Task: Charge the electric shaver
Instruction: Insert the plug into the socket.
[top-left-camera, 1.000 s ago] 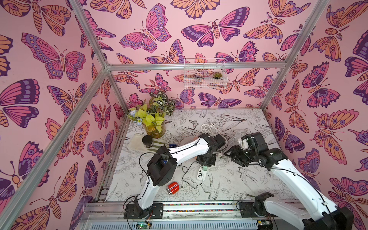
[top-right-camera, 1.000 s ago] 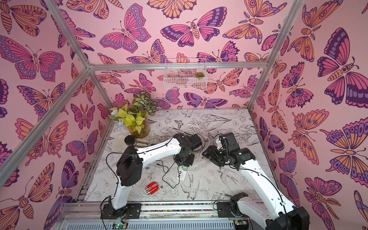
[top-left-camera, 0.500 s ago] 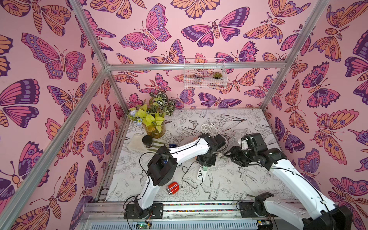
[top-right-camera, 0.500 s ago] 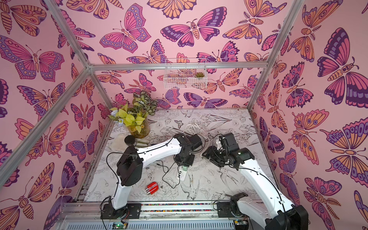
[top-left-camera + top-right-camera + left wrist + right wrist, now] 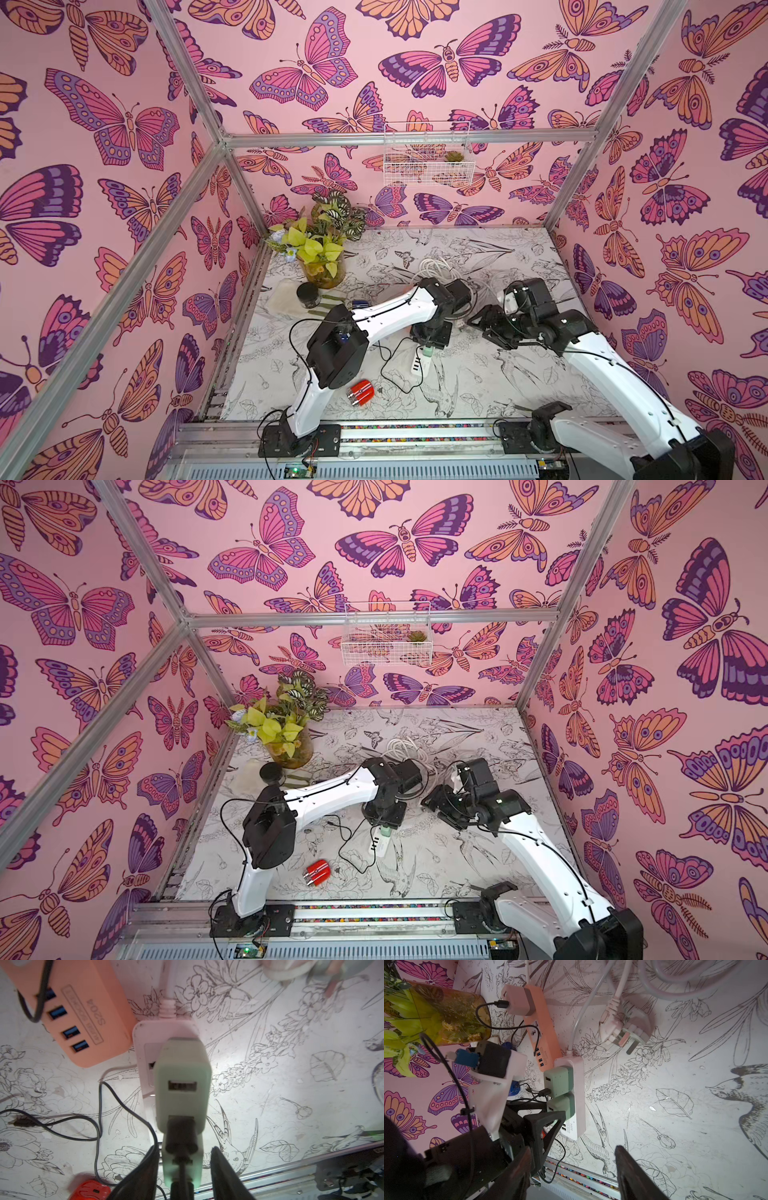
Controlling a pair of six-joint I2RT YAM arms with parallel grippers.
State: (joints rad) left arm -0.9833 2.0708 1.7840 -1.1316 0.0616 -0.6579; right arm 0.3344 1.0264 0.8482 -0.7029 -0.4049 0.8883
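Observation:
The red electric shaver [image 5: 361, 392] [image 5: 318, 872] lies near the table's front edge, and its charging port faces up in the left wrist view [image 5: 89, 1189]. A black USB plug [image 5: 180, 1132] sits in a green adapter [image 5: 182, 1068] [image 5: 557, 1081] on the white power strip [image 5: 166, 1030] [image 5: 417, 363]. My left gripper [image 5: 185, 1148] [image 5: 430, 345] hangs over it, open, with a gap on each side of the plug's cable. A small black connector [image 5: 22, 1123] lies on the table, apart from the shaver. My right gripper [image 5: 572, 1148] [image 5: 478, 322] is open and empty, to the right of the strip.
An orange power strip [image 5: 542, 1028] [image 5: 68, 1007] lies just behind the white one. A coiled white cable with its plug [image 5: 625, 1028] lies behind that. A plant in an amber vase [image 5: 324, 266] and a black jar [image 5: 308, 294] stand at the back left. A wire basket [image 5: 428, 162] hangs on the back wall.
My left gripper's jaws have spread apart over the plug and adapter. The right gripper has opened a little wider. Neither arm has visibly shifted.

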